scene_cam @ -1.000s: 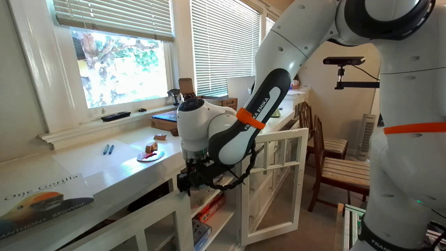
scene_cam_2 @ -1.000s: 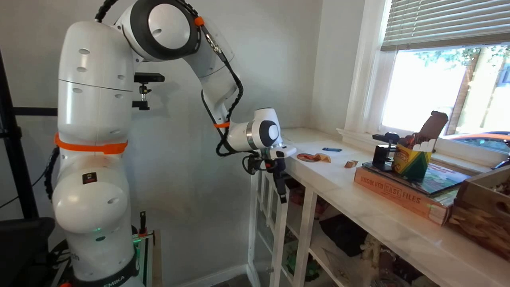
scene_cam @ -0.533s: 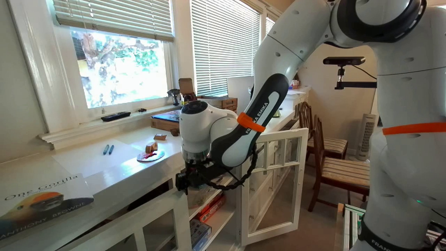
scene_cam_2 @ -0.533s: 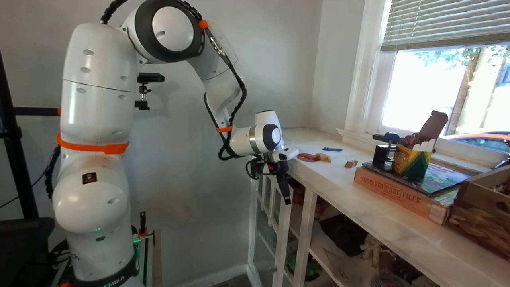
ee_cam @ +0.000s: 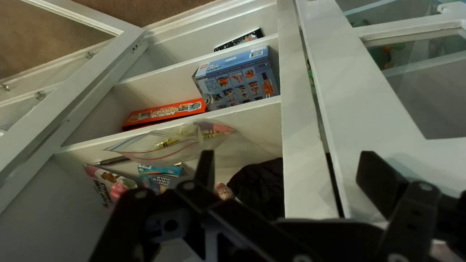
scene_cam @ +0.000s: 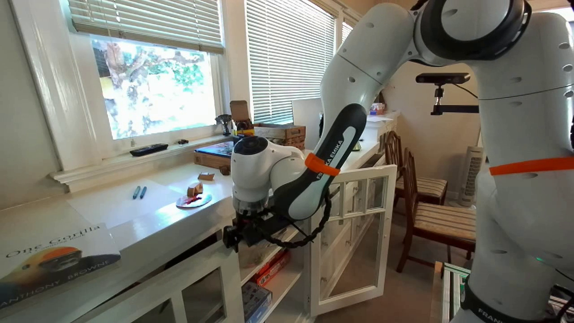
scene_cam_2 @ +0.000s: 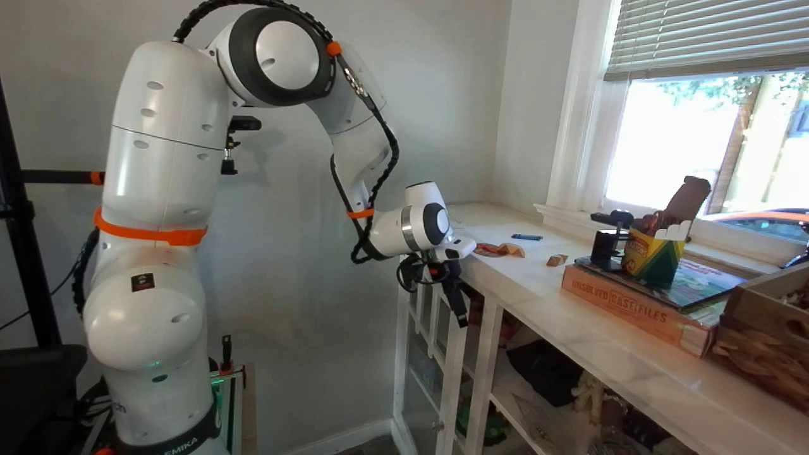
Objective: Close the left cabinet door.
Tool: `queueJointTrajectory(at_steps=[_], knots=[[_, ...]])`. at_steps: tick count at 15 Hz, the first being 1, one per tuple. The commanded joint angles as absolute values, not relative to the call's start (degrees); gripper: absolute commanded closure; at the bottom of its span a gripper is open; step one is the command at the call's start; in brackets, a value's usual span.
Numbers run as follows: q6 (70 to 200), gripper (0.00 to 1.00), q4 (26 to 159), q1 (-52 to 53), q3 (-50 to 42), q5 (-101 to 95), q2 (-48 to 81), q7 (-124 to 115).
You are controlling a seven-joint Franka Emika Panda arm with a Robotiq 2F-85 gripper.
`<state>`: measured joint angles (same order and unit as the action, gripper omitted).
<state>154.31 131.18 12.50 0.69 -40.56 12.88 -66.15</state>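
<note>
The left cabinet door (scene_cam: 231, 282), white with glass panes, stands ajar, a dark gap showing between its top rail and the counter. In an exterior view, its free edge (scene_cam_2: 452, 379) is a short way from the white cabinet post (scene_cam_2: 485, 360). My black gripper (scene_cam: 231, 242) is at the door's upper free corner, pointing down. The wrist view shows the gripper (ee_cam: 287, 156) with fingers wide apart. One finger (ee_cam: 380, 182) lies over the door's face (ee_cam: 349, 94); the other (ee_cam: 206, 167) is over the cabinet opening. Whether a finger touches the door cannot be told.
The matching right door (scene_cam: 385, 242) stands wide open toward the chairs (scene_cam: 441, 220). Shelves behind hold a blue box (ee_cam: 236, 80), a red box (ee_cam: 164, 112) and a plastic bag (ee_cam: 174, 143). The white counter (scene_cam: 152, 197) with small items overhangs the door. A book (scene_cam: 58, 264) lies there.
The left door has swung inward, its free edge closer to the cabinet post. My gripper has moved along with it toward the cabinet, the arm leaning further over. The right door is unmoved.
</note>
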Motion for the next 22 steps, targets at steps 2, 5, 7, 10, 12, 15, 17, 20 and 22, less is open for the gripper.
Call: queueJointTrajectory(at_steps=[2, 5, 7, 10, 12, 15, 17, 20, 22], knots=[[155.51, 0.0, 127.64, 13.8, -0.96, -46.43, 16.28, -71.1], [155.4, 0.0, 125.99, 13.89, -1.06, -48.16, 17.59, -72.26], [155.35, 0.0, 125.27, 13.99, -1.09, -49.09, 18.1, -72.98], [155.47, 0.0, 124.37, 14.03, -1.11, -49.87, 19.01, -73.91], [155.36, 0.0, 123.74, 14.12, -1.19, -50.45, 19.53, -74.43], [155.09, 0.0, 122.5, 14.3, -1.86, -51.57, 20.46, -75.51], [155.05, 0.0, 121.77, 14.43, -2.11, -52.2, 21.04, -76.13], [154.96, 0.0, 121.02, 14.57, -2.48, -52.84, 21.66, -76.51], [154.97, 0.0, 120.69, 14.73, -2.9, -53.28, 22.11, -76.88]])
